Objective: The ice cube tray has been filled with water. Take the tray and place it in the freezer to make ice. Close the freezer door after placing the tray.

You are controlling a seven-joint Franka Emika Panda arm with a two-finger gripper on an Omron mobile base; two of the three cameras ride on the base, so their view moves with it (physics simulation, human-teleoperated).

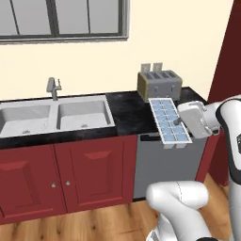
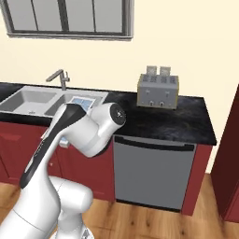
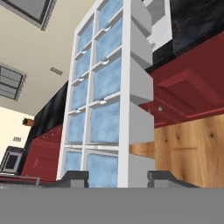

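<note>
While the ice cube tray [image 1: 169, 121] hangs lifted off the table's front edge, near the toaster [image 1: 160, 84], my jaws sit clamped on its long side; its long axis runs across them, water [image 3: 104, 122] level.

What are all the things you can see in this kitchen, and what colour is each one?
ice cube tray: one, white with pale blue water in its cells, held up in front of the counter edge
toaster: one, silver, on the counter by the wall
counter: one, black
sink: one, grey, two basins, set in the counter
tap: one, grey, behind the sink
dishwasher: one, grey, under the counter
cupboard doors: several, dark red, under the sink
window: one, grey frame, above the sink
floor: wooden, light brown
gripper: one, white arm, jaws shut on the tray
</note>
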